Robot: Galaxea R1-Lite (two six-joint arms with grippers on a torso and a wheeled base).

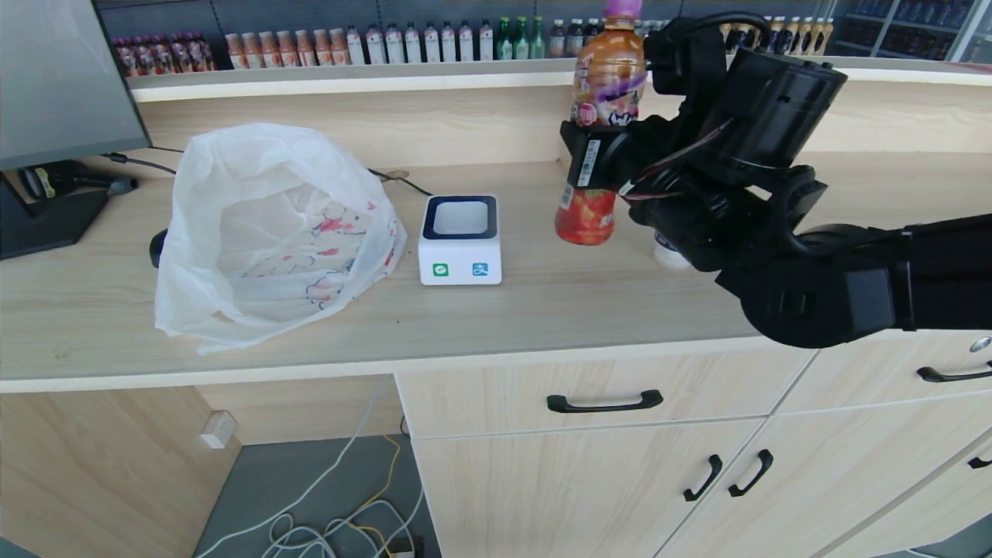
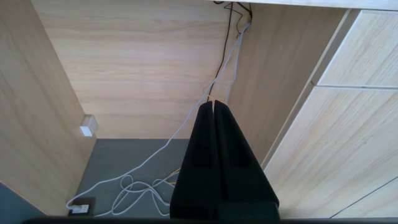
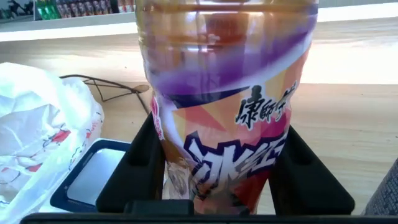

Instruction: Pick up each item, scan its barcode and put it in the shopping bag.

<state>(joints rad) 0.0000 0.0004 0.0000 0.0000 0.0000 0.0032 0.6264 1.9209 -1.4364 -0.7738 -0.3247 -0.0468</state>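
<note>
My right gripper (image 1: 593,167) is shut on an orange drink bottle (image 1: 606,101) with a purple cap, held upright above the counter to the right of the white barcode scanner (image 1: 459,239). The bottle's label (image 3: 249,143) sits between the black fingers (image 3: 134,168) in the right wrist view, with the scanner (image 3: 93,177) below and to one side. A white plastic shopping bag (image 1: 271,225) lies open on the counter left of the scanner. My left gripper (image 2: 214,115) hangs shut below the counter, pointing at the floor cables.
A monitor stand (image 1: 46,217) and a black handheld device (image 1: 70,180) stand at the counter's far left. A mostly hidden blue object with a white bottom (image 1: 668,254) sits behind my right arm. Drink bottles (image 1: 387,43) line the back shelf. Drawers with black handles (image 1: 604,401) are below the counter.
</note>
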